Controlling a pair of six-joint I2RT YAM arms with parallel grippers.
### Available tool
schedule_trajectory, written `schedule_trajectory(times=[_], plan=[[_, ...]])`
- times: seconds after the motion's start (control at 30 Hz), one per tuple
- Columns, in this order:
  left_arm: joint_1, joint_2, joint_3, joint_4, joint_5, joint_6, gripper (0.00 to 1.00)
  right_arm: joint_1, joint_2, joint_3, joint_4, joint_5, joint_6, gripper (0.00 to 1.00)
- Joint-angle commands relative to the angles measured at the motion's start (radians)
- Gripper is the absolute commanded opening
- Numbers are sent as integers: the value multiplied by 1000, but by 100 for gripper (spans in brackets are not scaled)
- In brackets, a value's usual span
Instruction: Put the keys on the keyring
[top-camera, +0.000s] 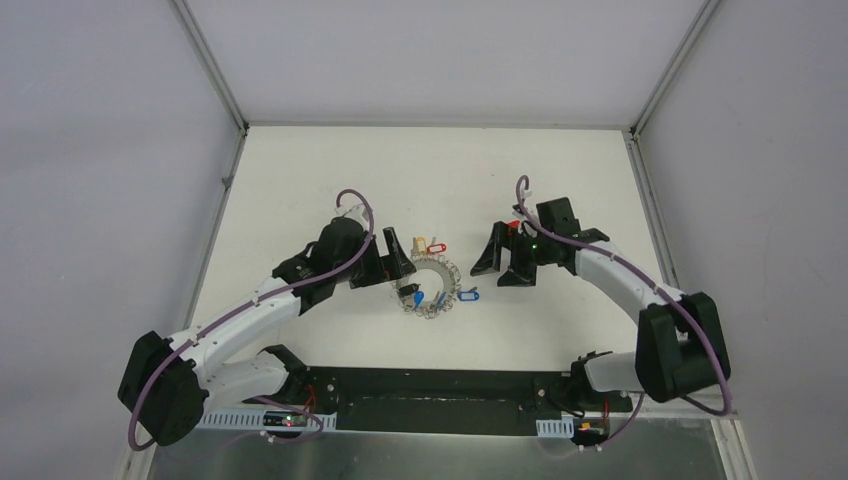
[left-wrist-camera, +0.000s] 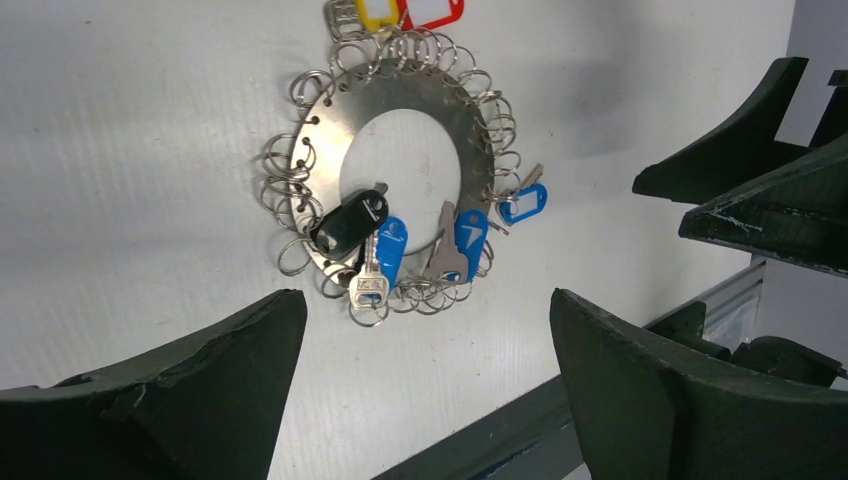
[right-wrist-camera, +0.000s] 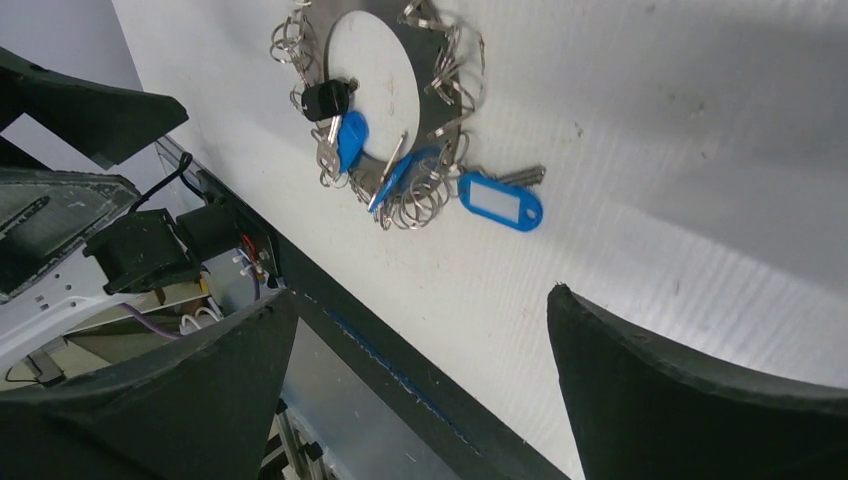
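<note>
Top view first: the left arm sweeps up from its base at the near-left corner and bends in toward the middle, and the left gripper (top-camera: 399, 266) hovers near the left side of the keyring (top-camera: 450, 275) without touching it. The right arm folds at its elbow by the right edge and reaches back leftward. The right gripper (top-camera: 506, 265) is near the ring's right side but apart from it. There is one keyring, lying flat on the white table (top-camera: 560, 190). A yellow tag (top-camera: 424, 243) and a red tag (top-camera: 437, 247) lie at its far rim, and three blue tags are strung along its near rim.

Over to the left wrist camera: its two fingers (left-wrist-camera: 200, 400) are spread wide with nothing between them, only bare table and the ring further on. The count here is one black key head (left-wrist-camera: 350, 222) across the hole's edge and two silver keys hanging among the wire loops. There are three blue tags, and the outermost blue tag (left-wrist-camera: 522, 203) is on the table just outside the rim. I cannot tell whether that one is hooked to a loop. Yellow and red peek in at the top edge.

Right wrist camera now: its fingers (right-wrist-camera: 700, 400) are also fully apart, gripping nothing and touching nothing. The ring sits ahead at the top of the view. The same three blue tags show, the loose-looking one with its small key beside the loops. The left gripper's dark fingers loom at the left edge.
</note>
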Motion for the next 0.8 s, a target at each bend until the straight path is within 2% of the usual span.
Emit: schedule_trajectory(times=[0.0,0.23,0.57,0.6,0.63,0.77], plan=[[36,-2,61,-98,-4,37,95,-4,125,104,60,-82,-60,94],[55,12,105,-220,-78,116,93,16,363,240,85,-107,-52,67],[55,-28,47,-229,-269,112,90,112,577,416,-2,-37,-66,58],[56,-29,42,-227,-280,114,91,122,589,424,-12,-30,-73,56],[55,-28,39,-227,-289,115,96,133,602,432,-24,-22,-81,54],[55,15,51,-226,-280,117,98,174,635,458,-81,-11,-110,34]])
